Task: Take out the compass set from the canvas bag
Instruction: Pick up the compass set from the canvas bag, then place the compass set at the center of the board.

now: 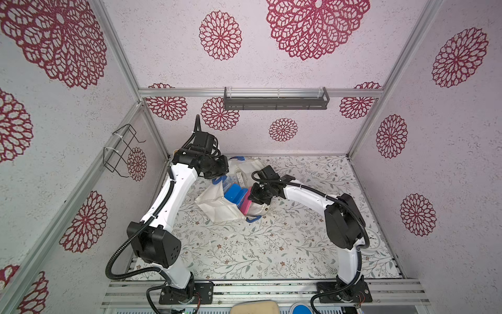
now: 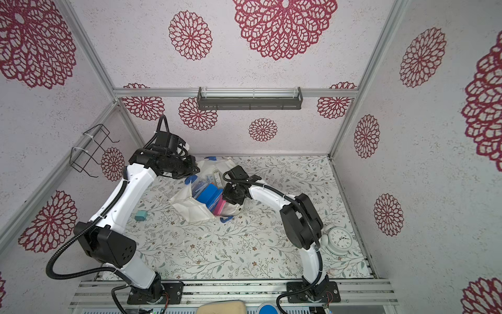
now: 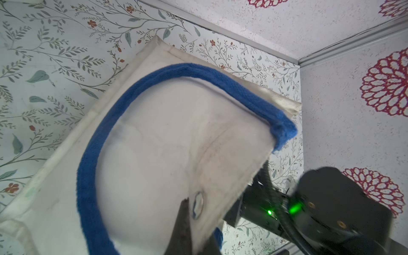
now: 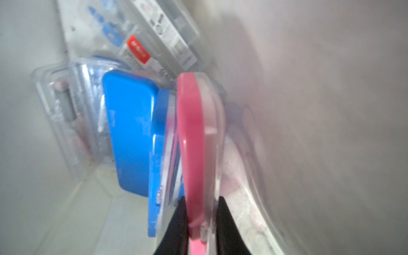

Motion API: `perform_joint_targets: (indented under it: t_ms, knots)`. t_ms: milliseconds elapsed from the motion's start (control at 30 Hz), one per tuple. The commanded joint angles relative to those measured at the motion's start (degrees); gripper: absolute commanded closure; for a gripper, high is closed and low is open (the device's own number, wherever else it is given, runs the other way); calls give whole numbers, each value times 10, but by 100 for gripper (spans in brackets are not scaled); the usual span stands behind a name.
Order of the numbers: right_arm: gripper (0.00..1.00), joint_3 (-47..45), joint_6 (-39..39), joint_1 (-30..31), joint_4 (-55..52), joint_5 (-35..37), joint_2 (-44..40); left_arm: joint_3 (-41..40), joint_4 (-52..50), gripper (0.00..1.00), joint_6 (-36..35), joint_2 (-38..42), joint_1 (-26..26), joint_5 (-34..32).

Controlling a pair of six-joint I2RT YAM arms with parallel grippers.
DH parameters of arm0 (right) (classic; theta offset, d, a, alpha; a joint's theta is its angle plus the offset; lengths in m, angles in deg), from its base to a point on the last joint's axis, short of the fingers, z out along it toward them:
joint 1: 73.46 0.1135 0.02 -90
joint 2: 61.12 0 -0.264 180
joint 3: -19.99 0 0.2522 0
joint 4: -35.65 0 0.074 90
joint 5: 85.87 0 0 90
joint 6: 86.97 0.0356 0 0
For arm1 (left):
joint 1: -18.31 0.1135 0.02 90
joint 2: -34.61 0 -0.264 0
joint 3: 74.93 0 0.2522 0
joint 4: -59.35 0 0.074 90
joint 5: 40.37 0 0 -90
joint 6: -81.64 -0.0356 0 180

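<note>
Pink-and-clear case (image 4: 192, 132), taken to be the compass set: stands on edge inside the canvas bag (image 1: 217, 209), touching a blue case (image 4: 128, 136). Its near end is pinched between the 2 fingers of the right gripper (image 4: 202, 197), a hold suited to drawing it straight out through the mouth. Bag slumped on the floral table (image 1: 271, 244), its upper rim beside a blue handle (image 3: 92, 143) clamped and lifted by the left gripper (image 1: 217, 176), apparently to hold the mouth wide; clear blister packs (image 4: 64, 114) lie deeper inside.
</note>
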Motion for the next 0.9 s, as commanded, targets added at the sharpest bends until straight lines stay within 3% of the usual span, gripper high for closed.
perform_joint_targets:
  t_ms: [0,133,400,700,867]
  knots:
    - [85,36,-79,-19,-34,26,-79,28,28,100,5,-8,5,21]
    - [85,33,-123,-29,-40,23,-120,37,28,100,4,-19,5,25]
    - [85,7,-155,-90,7,-55,-181,36,31,100,9,-22,6,22]
    - [82,-11,-204,-243,43,-137,-256,30,30,100,10,-19,8,15]
    - [80,-43,-231,-348,34,-145,-240,28,31,100,7,-17,8,23]
